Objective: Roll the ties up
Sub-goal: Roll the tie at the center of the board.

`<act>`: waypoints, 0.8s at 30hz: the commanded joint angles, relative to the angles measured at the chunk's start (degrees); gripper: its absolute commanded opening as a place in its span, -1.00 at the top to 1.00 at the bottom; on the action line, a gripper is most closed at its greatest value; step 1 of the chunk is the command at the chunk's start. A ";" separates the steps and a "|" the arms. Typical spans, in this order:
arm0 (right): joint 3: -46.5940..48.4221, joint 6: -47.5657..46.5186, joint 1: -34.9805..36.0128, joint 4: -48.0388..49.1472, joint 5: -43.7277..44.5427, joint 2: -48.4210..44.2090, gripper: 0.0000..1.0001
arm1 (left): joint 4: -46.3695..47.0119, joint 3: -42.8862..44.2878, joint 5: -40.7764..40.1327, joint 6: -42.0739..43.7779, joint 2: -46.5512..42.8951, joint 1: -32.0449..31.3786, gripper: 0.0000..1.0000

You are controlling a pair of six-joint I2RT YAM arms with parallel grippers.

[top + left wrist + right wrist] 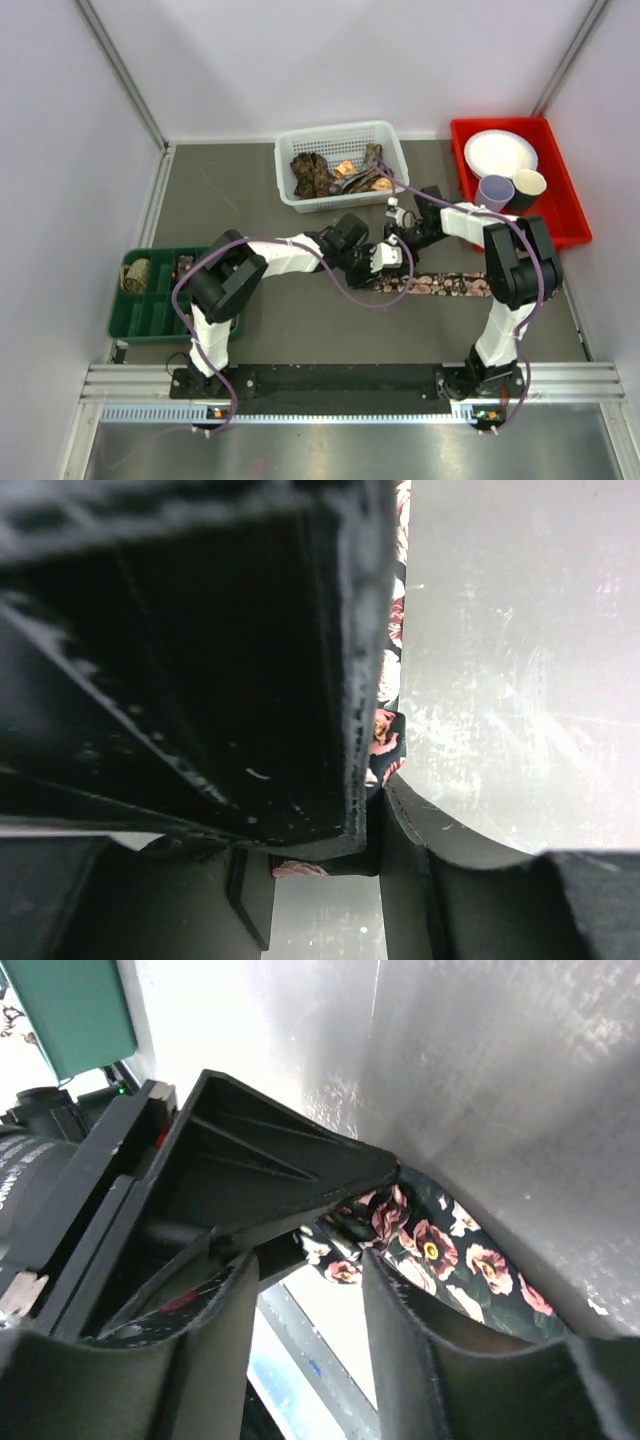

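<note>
Here the tie [450, 285] lies flat on the surface [300, 320], centre-right of the top view. The left tool [388, 265] clamps its bunched end, likely so the coil cannot spring loose, while the right tool [312, 1290] stands apart around it.

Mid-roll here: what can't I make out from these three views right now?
- Left wrist: the right gripper blocks nearly everything. Only a sliver of the tie shows, so the left gripper's hold is unclear.
- Top: the arms cover the tie's worked end, so no roll is visible.
- Right wrist: its fingers cut off the tie's lower part.
- Top: the ties in the basket are too tangled and small to count.
</note>
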 commanded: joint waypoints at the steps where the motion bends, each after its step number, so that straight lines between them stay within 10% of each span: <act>1: -0.93 2.86 1.91 5.29 -3.36 1.70 0.13 | -13.49 -0.23 -7.19 1.63 3.72 -0.07 0.80; 5: -0.84 2.34 3.85 5.29 0.50 3.20 0.19 | -14.11 0.65 -8.25 1.10 4.69 -0.59 0.77; 10: -0.15 0.06 4.56 3.11 6.91 4.69 0.99 | -13.24 0.04 -8.51 -0.04 4.95 -0.68 0.76; 16: -0.84 -1.09 3.94 2.82 11.23 3.74 1.00 | -12.35 -0.40 -8.33 -1.62 5.31 -0.68 0.72; 24: -1.02 -1.62 3.77 2.74 17.03 4.87 1.00 | -3.32 -4.60 -3.52 -6.27 3.03 0.81 -0.15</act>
